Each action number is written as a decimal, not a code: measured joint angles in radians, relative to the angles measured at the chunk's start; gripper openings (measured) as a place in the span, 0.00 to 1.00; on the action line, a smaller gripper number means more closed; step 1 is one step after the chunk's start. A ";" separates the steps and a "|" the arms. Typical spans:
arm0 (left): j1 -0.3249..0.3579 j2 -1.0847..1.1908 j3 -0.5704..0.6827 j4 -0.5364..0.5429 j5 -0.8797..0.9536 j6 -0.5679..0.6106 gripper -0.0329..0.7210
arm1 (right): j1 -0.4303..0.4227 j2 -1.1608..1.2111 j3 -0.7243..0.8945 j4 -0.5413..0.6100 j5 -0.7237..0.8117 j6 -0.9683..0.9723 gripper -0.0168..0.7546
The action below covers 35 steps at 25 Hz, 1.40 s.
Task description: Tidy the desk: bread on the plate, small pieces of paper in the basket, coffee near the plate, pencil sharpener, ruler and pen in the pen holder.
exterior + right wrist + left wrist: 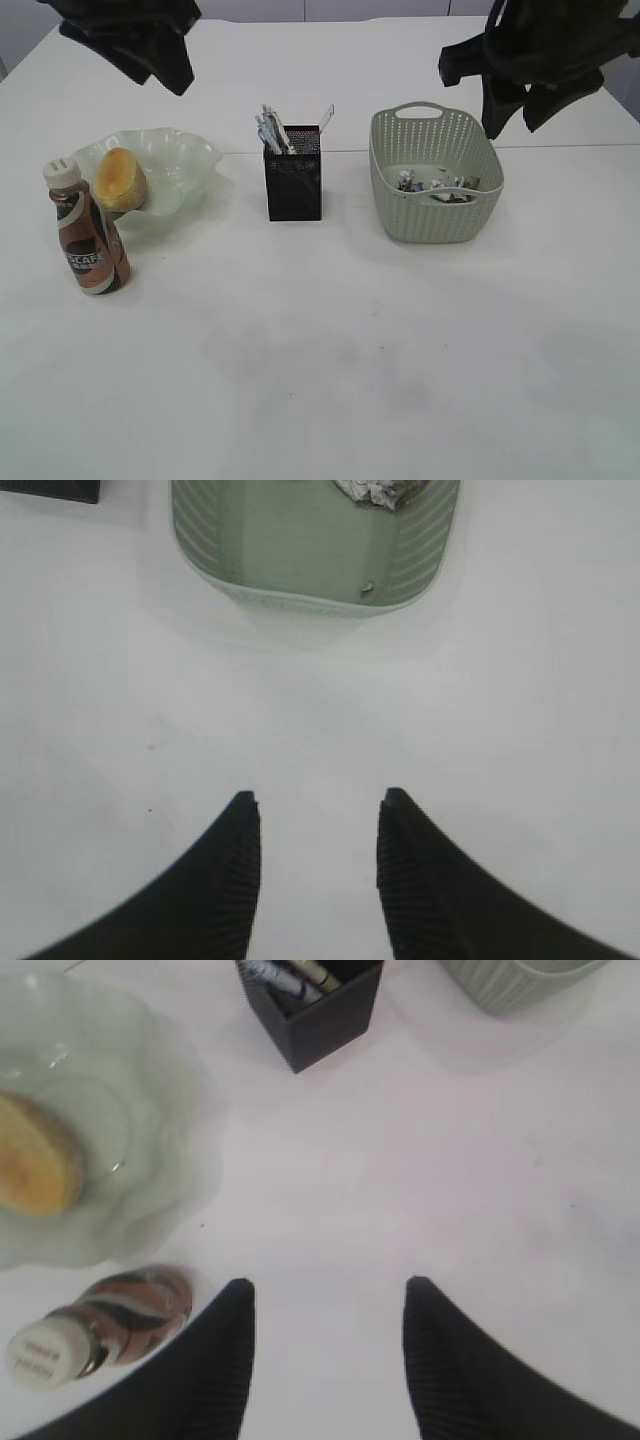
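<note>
On the desk (330,380) we see the plate (190,160) at the left with the bread (120,178) lying in it. The coffee (88,235) stands upright just in front of the plate, near its front rim. In the middle stands the pen holder (294,180), with pens (270,130) and the ruler (326,116) sticking up out of it. To its right is the basket (435,215), with small crumpled paper pieces (438,185) in its bottom. The front half of the desk is bare, and nothing stands between the arms and these things.

We see both arms raised high over the desk, dark shapes at the top corners of the exterior view, well apart from everything on it. The left gripper (328,1305) hangs above bare desk, with the coffee below its left finger and the plate beyond; its jaws are spread and hold nothing. The right gripper (318,815) hangs over bare desk in front of the basket, jaws likewise apart, empty and touching nothing.
</note>
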 joint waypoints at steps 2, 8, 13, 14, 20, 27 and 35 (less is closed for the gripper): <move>0.000 -0.018 -0.007 0.046 0.036 -0.085 0.58 | 0.000 -0.016 0.000 0.027 0.002 -0.008 0.46; 0.000 -0.073 -0.009 0.139 0.054 -0.232 0.74 | 0.000 -0.069 0.000 0.116 0.004 -0.014 0.63; 0.000 -0.140 -0.009 0.156 0.062 -0.238 0.75 | 0.000 -0.151 0.000 0.153 0.010 -0.014 0.63; 0.000 -0.156 -0.009 0.156 0.062 -0.238 0.75 | 0.000 -0.174 0.000 0.155 0.010 -0.014 0.63; 0.000 -0.263 -0.009 0.118 0.067 -0.238 0.69 | 0.000 -0.318 0.000 0.158 0.012 -0.016 0.64; 0.000 -0.448 0.109 0.078 0.068 -0.240 0.68 | 0.000 -0.514 0.022 0.160 0.022 -0.016 0.64; 0.000 -0.717 0.326 0.073 0.070 -0.240 0.68 | 0.000 -0.771 0.277 0.160 0.028 -0.022 0.64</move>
